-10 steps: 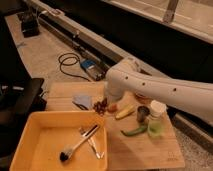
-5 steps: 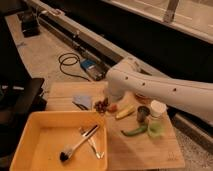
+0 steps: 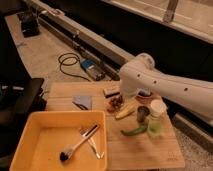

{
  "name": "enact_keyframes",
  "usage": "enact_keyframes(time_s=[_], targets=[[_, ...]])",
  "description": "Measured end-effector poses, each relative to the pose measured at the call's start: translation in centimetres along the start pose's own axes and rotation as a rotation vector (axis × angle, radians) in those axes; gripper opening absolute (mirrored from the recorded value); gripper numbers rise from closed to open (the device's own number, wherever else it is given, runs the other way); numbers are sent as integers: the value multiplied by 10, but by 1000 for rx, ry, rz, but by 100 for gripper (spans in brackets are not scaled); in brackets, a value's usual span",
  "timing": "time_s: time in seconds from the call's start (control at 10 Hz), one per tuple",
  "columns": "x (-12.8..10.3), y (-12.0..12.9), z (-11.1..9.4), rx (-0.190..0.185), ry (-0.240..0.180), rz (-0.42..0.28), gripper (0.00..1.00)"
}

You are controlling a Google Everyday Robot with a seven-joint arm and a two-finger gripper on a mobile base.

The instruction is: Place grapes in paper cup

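The grapes (image 3: 116, 102), a small dark reddish bunch, hang from my gripper above the wooden table. My gripper (image 3: 122, 95) is at the end of the white arm (image 3: 165, 82), which comes in from the right. It sits just above and behind the grapes, mostly hidden by the arm's wrist, and it is shut. It holds the bunch. The white paper cup (image 3: 158, 107) stands to the right, beside a dark metal cup (image 3: 142, 114) and behind a pale green translucent cup (image 3: 155, 127).
A yellow tray (image 3: 35, 135) at front left holds a black-tipped brush (image 3: 75, 147) and metal utensils (image 3: 92, 142). On the table (image 3: 150, 155) lie a blue cloth (image 3: 82, 101), a sponge block (image 3: 111, 91), a yellow fruit (image 3: 125, 111), a green pepper (image 3: 132, 131) and a brown bowl (image 3: 145, 97). Cables (image 3: 67, 65) lie on the floor.
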Motion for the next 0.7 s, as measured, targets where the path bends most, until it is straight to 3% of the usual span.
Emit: enact_keyframes(time_s=[0.4, 0.6, 0.7], targets=[[51, 5, 11, -32, 60, 102, 0], [84, 20, 13, -21, 50, 210, 0], [84, 21, 13, -20, 45, 216, 0]])
